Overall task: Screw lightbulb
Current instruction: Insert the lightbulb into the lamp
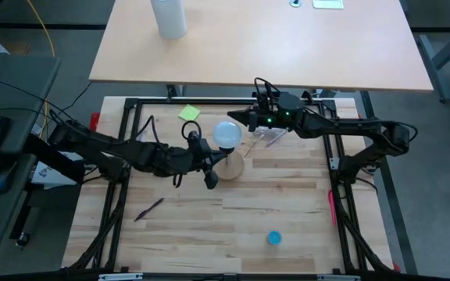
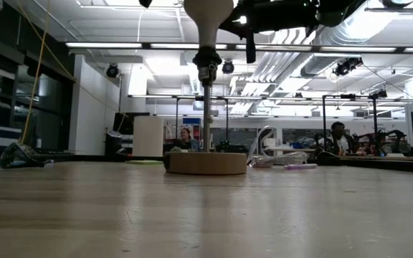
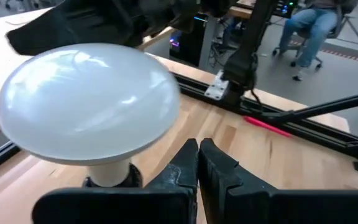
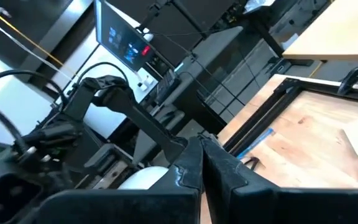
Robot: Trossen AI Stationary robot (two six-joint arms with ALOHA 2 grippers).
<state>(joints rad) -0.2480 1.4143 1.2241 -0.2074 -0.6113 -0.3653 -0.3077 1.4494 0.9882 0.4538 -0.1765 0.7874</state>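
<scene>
The white frosted lightbulb stands upright with its neck in the black socket on the round wooden disc base, mid-table. In the left wrist view the lightbulb's globe fills the left half. My left gripper is shut, just to the near-left of the base; its fingertips stand beside the bulb's neck, clear of it. My right gripper is shut at the globe's far-right edge. In the right wrist view the globe shows partly behind that gripper's fingers. My right gripper's shut fingertips stand close by the globe's far-right side, coming level from the table's right. I cannot tell whether they touch it. My left gripper touches nothing that shows.
A clear plastic piece lies right of the bulb and a yellow-green note to its far left. A dark pen, a blue cap and a red pen lie nearer. A tall white cylinder stands on the far table.
</scene>
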